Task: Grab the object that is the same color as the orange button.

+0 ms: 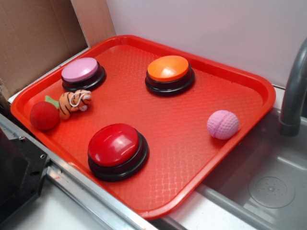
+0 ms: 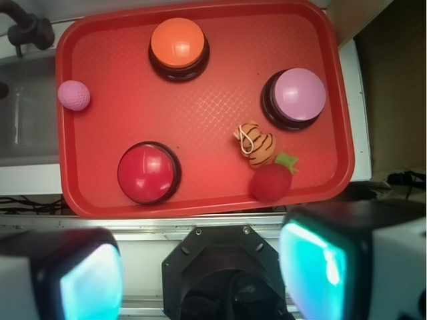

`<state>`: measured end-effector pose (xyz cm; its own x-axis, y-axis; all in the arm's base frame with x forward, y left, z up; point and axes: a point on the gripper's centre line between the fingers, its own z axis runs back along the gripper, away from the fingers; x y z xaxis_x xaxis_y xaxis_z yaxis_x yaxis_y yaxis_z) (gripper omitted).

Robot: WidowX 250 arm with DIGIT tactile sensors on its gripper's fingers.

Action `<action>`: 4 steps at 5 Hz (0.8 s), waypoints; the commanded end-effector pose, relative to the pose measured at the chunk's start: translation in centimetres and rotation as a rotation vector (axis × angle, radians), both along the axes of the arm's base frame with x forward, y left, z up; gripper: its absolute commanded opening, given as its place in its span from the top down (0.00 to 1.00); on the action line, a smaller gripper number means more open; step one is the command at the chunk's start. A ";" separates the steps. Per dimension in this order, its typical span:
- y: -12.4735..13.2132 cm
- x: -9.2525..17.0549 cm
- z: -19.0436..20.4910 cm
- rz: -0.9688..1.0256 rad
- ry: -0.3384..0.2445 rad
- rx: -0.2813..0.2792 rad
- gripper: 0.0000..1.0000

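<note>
Fingers point(image 2: 313, 267) of the gripper point(image 2: 200, 273) fill the bottom of the wrist view, two pale pads with a teal sheen standing wide apart with nothing between them. They hang off the tray's near edge, above the black robot base point(image 2: 223, 283) and a metal rail point(image 1: 91, 191). No brand, label or writing can be read on anything in either view.

Ahead of the open fingers lies the red tray point(image 2: 200, 193). The orange striped plush toy point(image 2: 255, 144) rests on it near the edge closest to the gripper, toward the right finger's side in the wrist view, well clear of both pads. A white loop of string lies across its top. It touches the red fuzzy ball point(image 2: 269, 182), which has a green leaf, and sits just beside the pink button point(image 2: 295, 97).

Three buttons stand on the tray, each on a black base: the pink one, a red button point(image 2: 148, 171) and the orange button point(image 2: 177, 45), which is at the far side, well apart from the toy. Two balls are there: the red fuzzy one and a pink dimpled ball point(image 2: 73, 95) by the tray's sink-side edge. One plush toy. A sink point(image 1: 273, 187) and grey faucet point(image 1: 292, 96) lie beyond the tray.
</note>
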<state>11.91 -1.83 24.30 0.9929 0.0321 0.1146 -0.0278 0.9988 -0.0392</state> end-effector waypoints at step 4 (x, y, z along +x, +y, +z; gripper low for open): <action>2.5 2.3 -6.2 0.643 -0.032 -0.111 0.00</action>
